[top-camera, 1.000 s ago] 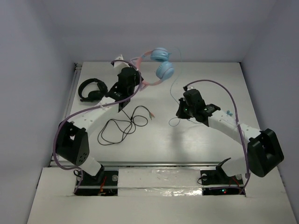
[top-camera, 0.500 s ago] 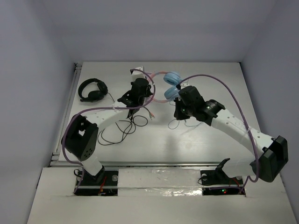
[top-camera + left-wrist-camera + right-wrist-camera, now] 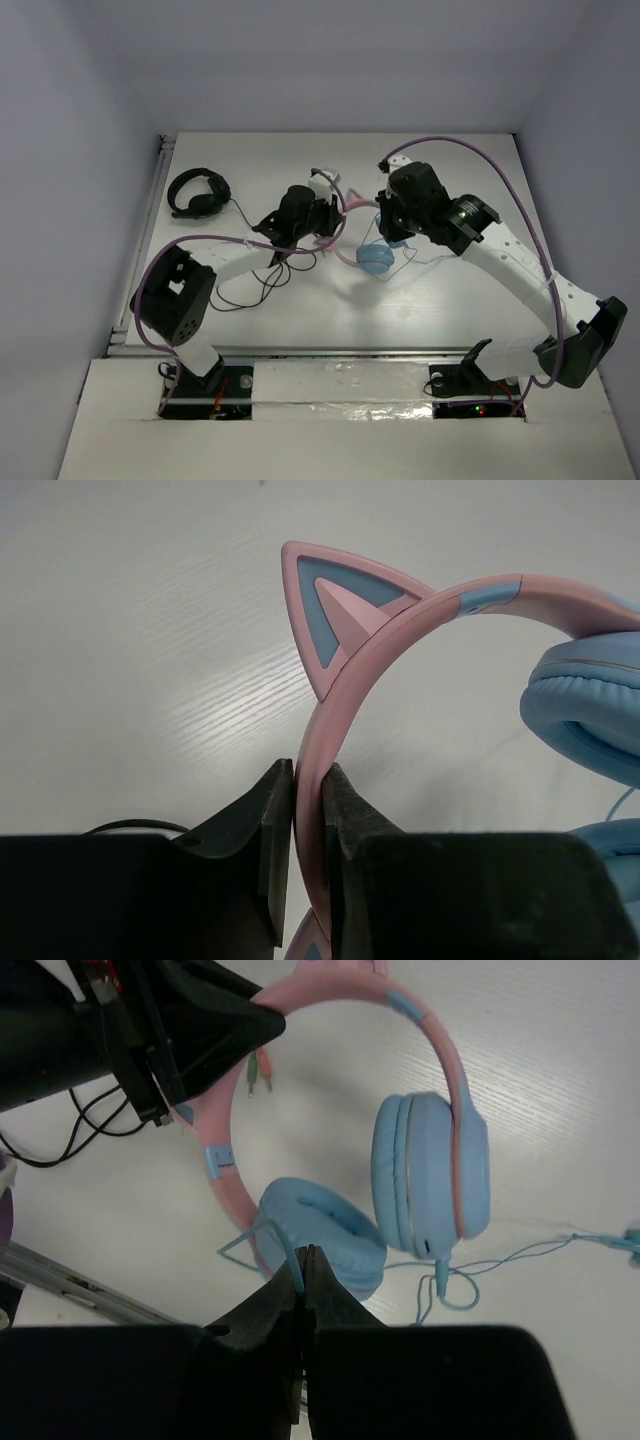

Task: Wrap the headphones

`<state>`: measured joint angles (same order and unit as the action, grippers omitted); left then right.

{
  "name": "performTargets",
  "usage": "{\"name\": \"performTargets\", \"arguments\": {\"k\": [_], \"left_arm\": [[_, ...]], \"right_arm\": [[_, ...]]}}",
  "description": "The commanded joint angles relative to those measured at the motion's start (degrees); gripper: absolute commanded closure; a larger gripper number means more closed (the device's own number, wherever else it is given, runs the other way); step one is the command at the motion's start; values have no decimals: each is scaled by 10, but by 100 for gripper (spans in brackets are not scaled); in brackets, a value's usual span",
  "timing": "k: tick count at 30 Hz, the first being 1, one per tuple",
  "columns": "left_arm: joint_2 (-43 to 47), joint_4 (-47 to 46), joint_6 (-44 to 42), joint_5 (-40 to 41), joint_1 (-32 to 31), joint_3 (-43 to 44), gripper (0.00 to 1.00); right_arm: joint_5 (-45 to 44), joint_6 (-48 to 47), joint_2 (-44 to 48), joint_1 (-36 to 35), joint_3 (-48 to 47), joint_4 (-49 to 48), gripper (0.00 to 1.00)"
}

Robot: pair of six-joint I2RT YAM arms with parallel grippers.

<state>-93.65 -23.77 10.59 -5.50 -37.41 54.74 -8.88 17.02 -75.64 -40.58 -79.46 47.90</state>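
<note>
**Cat-ear headphones (image 3: 375, 262) held over the middle of the counter (image 3: 420, 320), between the two arms.**
The left end effector (image 3: 307, 780) is clamped on the stiff pink headband (image 3: 345, 670) just below one ear, a sound hold for a light, rigid frame. The right end effector (image 3: 303, 1265) pinches the thin blue cable (image 3: 520, 1250), which looks limp and tangle-prone and is best guided gently around the soft earcups (image 3: 430, 1175).

- A white table (image 3: 330, 310) with faint wood grain lies beneath the left gripper (image 3: 308, 790) and the right gripper (image 3: 303, 1260).
- Plain pale grey-lilac walls (image 3: 340, 60) rise beyond both grippers and out to either side.
- A metal rail (image 3: 152, 195) runs well left of the left gripper.
- A white ledge (image 3: 340, 445) sits nearer than both.
- The light is soft and even.
</note>
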Motion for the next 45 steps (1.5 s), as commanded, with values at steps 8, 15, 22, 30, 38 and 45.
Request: {"name": "performTargets", "arguments": {"k": [8, 15, 22, 30, 38, 45], "left_arm": [[81, -58, -4, -119, -6, -15, 100], [79, -57, 39, -150, -6, -17, 100], [16, -19, 101, -112, -6, 54, 100], [-10, -74, 160, -183, -6, 76, 100], [10, -35, 140, -122, 37, 81, 100], [10, -28, 102, -112, 8, 73, 100]], "right_arm": [[-86, -24, -25, -5, -61, 8, 90], [-82, -30, -10, -5, -62, -3, 86], [84, -37, 13, -5, -36, -23, 90], [119, -35, 15, -5, 2, -30, 90], [179, -39, 58, -10, 6, -33, 91], [181, -27, 51, -10, 1, -45, 92]]}}
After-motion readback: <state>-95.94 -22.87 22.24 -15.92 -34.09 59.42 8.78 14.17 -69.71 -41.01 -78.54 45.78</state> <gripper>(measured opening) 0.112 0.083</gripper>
